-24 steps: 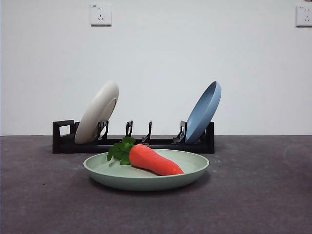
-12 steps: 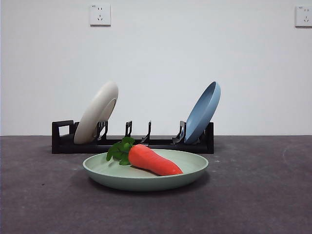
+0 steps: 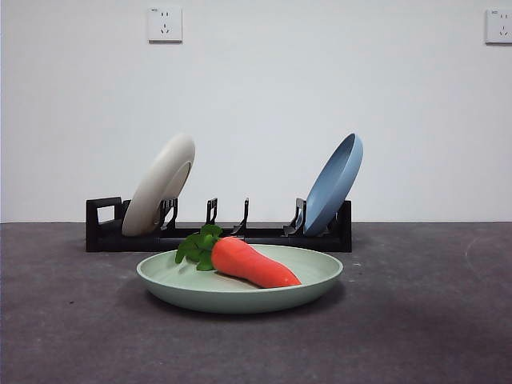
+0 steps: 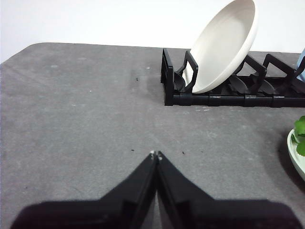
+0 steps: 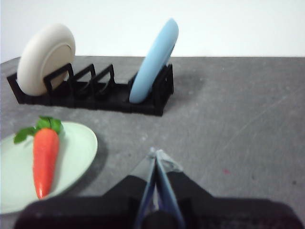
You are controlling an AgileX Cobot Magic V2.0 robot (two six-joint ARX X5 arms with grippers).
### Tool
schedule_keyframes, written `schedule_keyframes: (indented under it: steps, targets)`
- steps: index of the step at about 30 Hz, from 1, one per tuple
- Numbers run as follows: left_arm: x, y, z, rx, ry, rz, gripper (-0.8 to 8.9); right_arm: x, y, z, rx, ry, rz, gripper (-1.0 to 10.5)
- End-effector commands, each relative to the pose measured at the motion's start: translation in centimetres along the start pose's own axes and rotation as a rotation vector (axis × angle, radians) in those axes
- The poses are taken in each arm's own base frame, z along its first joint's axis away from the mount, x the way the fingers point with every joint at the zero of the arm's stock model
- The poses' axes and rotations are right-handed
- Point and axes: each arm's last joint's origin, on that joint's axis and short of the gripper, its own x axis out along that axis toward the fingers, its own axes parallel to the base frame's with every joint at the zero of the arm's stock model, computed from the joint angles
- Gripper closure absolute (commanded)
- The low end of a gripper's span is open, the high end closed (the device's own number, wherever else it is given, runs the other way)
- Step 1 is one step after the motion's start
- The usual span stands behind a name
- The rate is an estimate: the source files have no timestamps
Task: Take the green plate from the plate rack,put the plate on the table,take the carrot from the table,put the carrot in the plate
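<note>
**Carrot sits in the plate; both tools closed and clear**

You have the carrot point(image 3: 254, 263) lying inside the green plate point(image 3: 240, 291), leaves to the left, and the plate flat on the table point(image 3: 432, 320) just in front of the plate rack point(image 3: 218, 234). The cream plate point(image 3: 158, 185) leans at the rack's left end and the blue plate point(image 3: 334, 183) at its right. Your left tool point(image 4: 155, 155) is pinched closed and empty over bare table, left of the plate; your right tool point(image 5: 157, 155) is likewise closed and empty, to the plate's right. The task looks done. The remaining risk is a low sweep of either arm nudging the plate's rim and rolling the carrot out.
</note>
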Motion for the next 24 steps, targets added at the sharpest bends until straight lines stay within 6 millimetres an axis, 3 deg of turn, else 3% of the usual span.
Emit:
schedule_keyframes:
  steps: [1,7,24]
  targets:
    - [0.1,0.1,-0.4,-0.005,0.008,0.001,8.16,0.4,-0.1,-1.7,0.024,0.016,-0.007,9.5]
    - [0.1,0.1,-0.4,-0.005,0.008,0.001,8.16,0.9,-0.2,-3.9,0.058,0.051,-0.007,9.5]
    - [0.1,0.1,-0.4,-0.005,0.008,0.001,8.17,0.8,-0.2,-3.8,0.075,0.038,-0.003,9.5]
